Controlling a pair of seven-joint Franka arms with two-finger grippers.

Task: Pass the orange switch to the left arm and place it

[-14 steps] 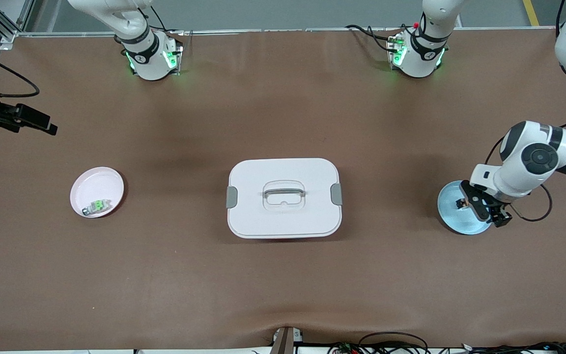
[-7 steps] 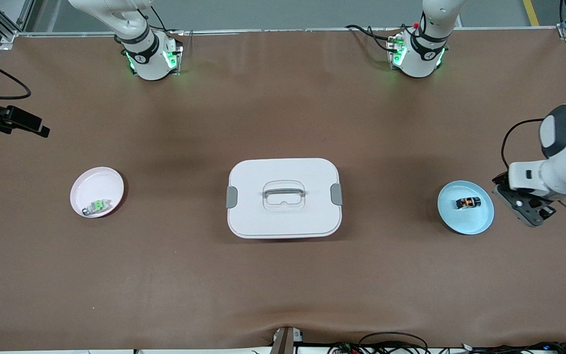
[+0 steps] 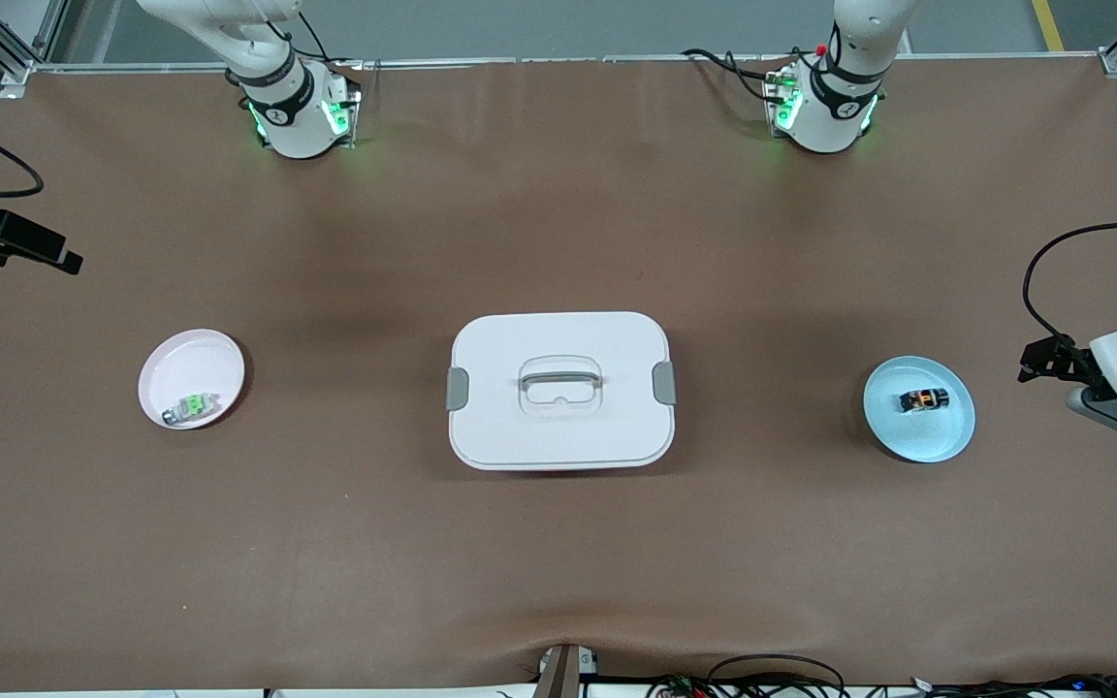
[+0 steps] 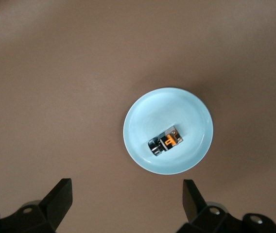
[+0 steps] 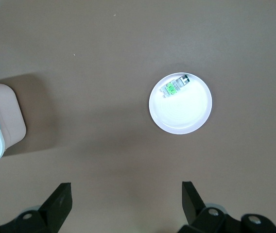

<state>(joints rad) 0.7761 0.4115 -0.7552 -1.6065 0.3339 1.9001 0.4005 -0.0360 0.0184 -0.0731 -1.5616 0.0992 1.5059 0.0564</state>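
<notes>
Right gripper (image 5: 123, 204) hangs high at the right arm's end of the table, jaws spread wide and empty, looking down on the pink plate (image 3: 163, 361) and its green-and-clear component (image 3: 192, 406). The box (image 3: 559, 390) sits mid-table between both grippers. The orange switch (image 3: 923, 399) lies in the blue plate (image 3: 938, 441), well below the left gripper (image 4: 126, 204), whose jaws gape wide and hold nothing.
</notes>
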